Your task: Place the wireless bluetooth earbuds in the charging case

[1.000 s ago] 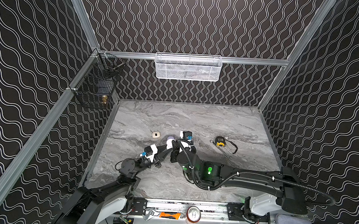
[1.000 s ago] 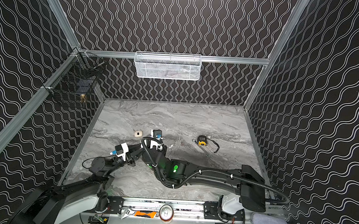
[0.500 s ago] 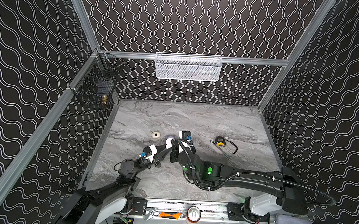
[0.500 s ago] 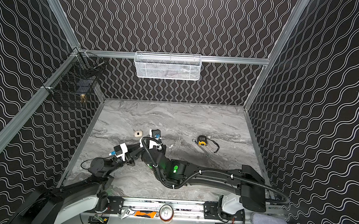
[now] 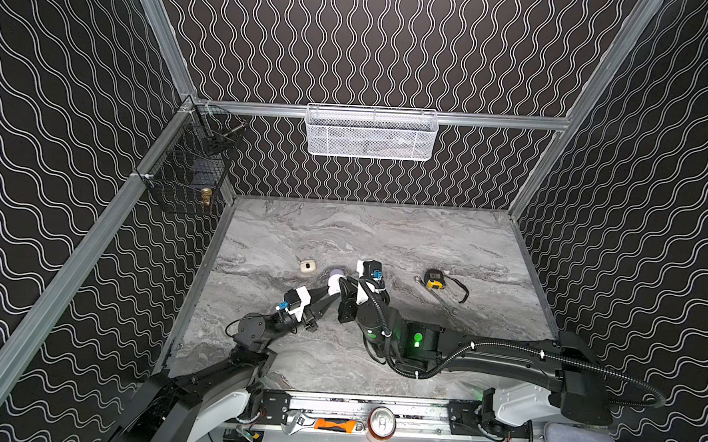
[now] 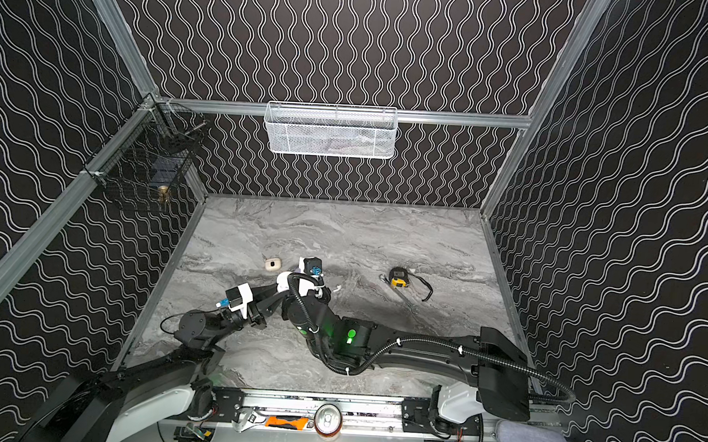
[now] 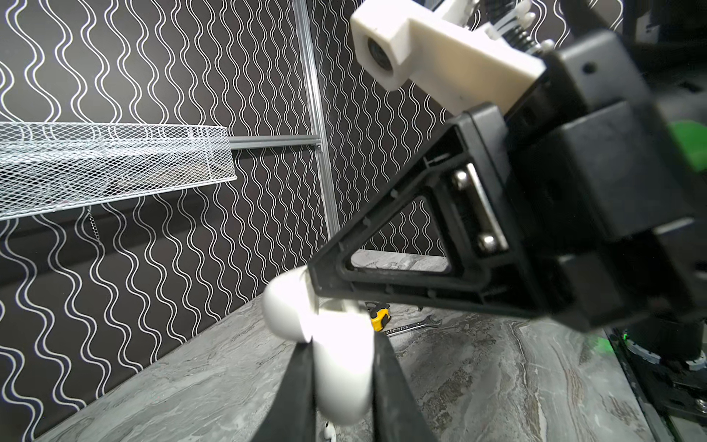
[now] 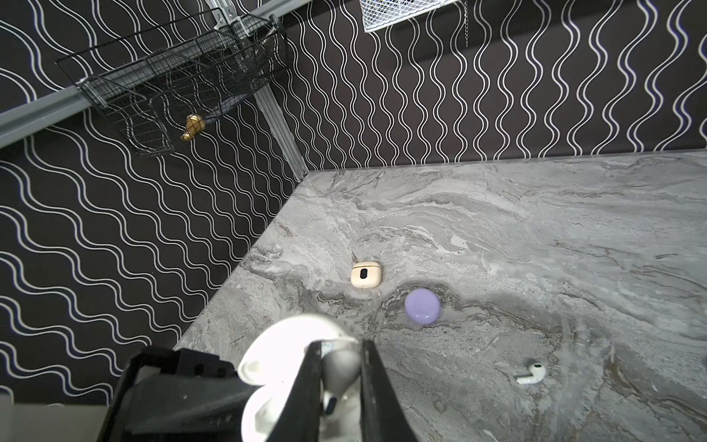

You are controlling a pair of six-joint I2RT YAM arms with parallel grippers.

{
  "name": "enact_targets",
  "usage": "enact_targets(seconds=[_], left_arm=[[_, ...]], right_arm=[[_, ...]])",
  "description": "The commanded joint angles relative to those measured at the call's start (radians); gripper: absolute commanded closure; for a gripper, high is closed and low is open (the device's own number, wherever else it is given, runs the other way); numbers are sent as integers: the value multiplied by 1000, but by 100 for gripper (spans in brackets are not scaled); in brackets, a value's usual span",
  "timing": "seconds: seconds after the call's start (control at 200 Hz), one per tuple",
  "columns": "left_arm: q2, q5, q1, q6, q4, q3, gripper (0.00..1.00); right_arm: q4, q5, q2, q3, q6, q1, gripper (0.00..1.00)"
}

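Black walls with white wavy lines box in a grey marble tabletop (image 5: 384,240). Above its middle, the left gripper (image 7: 340,346) is clamped on a white charging case (image 7: 344,390), whose lid is flipped open. The right gripper (image 8: 340,352) meets it from the other side, its jaws nearly closed on a white earbud (image 8: 332,403) at the case's open mouth. Whether the bud is seated cannot be told. A second earbud (image 8: 531,373) lies on the marble, apart from both arms. A closed lilac case (image 8: 422,306) sits near a cream case (image 8: 366,274), which bears a black oval mark but no legible lettering. To the right lies a yellow-and-black tape measure (image 5: 434,278), its label too small to read. A white mesh basket (image 5: 371,133) hangs on the back wall.
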Motion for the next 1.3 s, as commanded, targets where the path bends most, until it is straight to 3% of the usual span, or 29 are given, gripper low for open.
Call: enact_targets(seconds=[0.0, 0.505, 1.296], left_arm=[[-5, 3, 1, 18, 67, 2, 100], [3, 10, 1, 19, 92, -5, 100], [-2, 3, 0, 21, 92, -7, 100]], right_arm=[[5, -21, -4, -4, -6, 2, 91], [138, -110, -63, -110, -79, 14, 91], [246, -83, -83, -166, -151, 61, 72]])
